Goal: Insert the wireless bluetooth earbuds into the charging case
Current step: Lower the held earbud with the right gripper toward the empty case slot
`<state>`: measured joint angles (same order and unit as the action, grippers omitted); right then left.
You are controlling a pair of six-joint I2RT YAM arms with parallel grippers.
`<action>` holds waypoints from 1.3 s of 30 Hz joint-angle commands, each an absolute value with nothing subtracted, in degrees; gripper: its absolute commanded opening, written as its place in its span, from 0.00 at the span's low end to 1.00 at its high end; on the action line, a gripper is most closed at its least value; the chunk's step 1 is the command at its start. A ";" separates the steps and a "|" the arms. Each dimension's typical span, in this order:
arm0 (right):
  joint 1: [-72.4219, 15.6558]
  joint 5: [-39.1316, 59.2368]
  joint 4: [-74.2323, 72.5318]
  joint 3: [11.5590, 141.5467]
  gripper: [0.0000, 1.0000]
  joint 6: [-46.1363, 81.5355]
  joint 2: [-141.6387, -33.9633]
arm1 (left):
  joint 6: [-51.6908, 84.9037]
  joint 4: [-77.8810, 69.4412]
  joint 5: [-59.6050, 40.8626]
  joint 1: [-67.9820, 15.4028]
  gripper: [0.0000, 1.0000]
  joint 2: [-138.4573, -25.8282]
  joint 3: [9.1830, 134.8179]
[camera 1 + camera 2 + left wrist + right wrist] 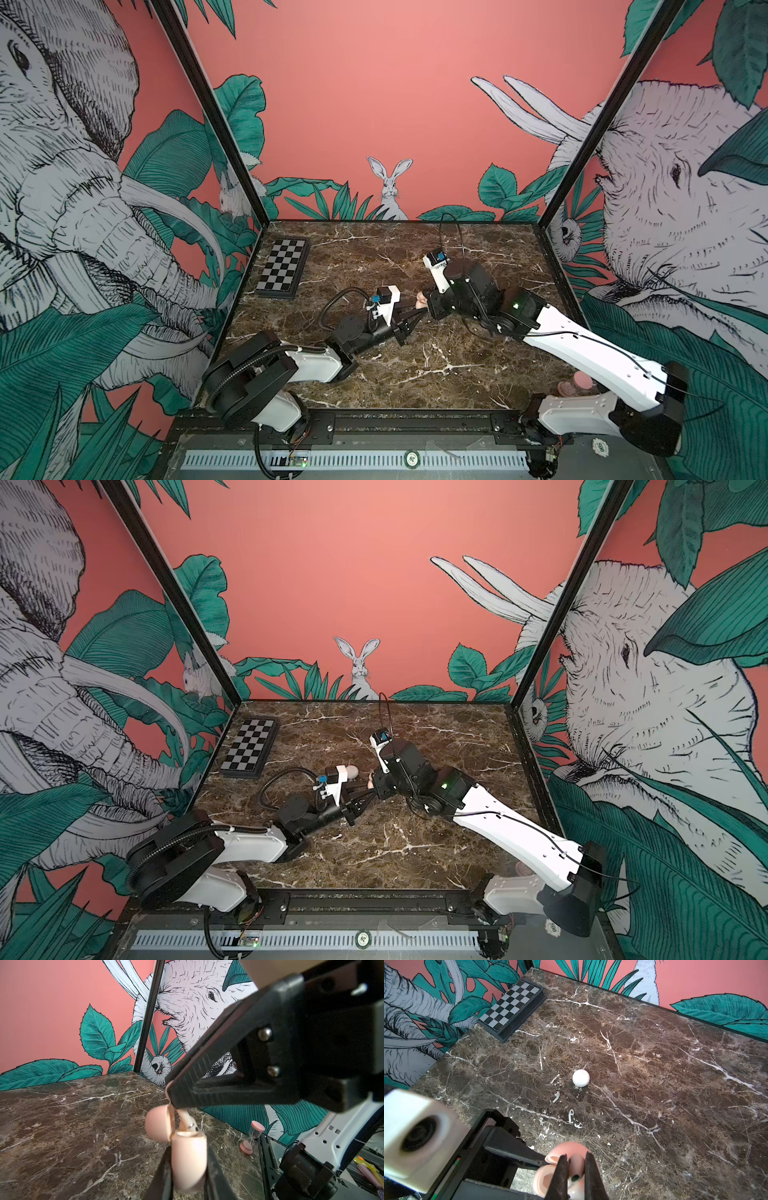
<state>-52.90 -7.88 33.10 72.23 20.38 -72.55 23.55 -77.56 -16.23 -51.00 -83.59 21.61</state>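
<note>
while your left hand (415, 319) is clamped on the body of the pink charging case (188, 1157), which looks lifted clear of the bench (675, 1084) with its lid (158, 1125) swung open, your right hand (576, 1159) is closed tight on a pink earbud (188, 1123) right at the mouth of that case. in the left wrist view the bud's lower end sits at the rim of the opening, partly in. it does not look seated, since most of it stands above the rim with your fingers round it. from the right wrist view the well beside it looks empty, but your own fingers hide part of the inside, so you cannot be sure.

reckon this as one insertion close to its end and not done: the bud needs pressing home and letting go. a good deal is left after that. one white earbud (556, 1096) and a second white earbud (571, 1115) lie loose on the bench, apart from each other and near a round white case (581, 1078) whose lid is down. no second pink bud shows in any view.
</note>
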 commanded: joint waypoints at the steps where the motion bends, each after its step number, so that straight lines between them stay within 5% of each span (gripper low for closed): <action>1: -53.39 -7.62 31.03 71.67 0.10 20.80 -71.67 | 25.04 -80.33 -15.60 -51.33 0.00 -82.46 22.92; 39: -54.23 -7.15 30.02 69.65 0.09 21.05 -69.96 | 25.75 -80.31 -12.77 -51.33 0.00 -81.26 22.85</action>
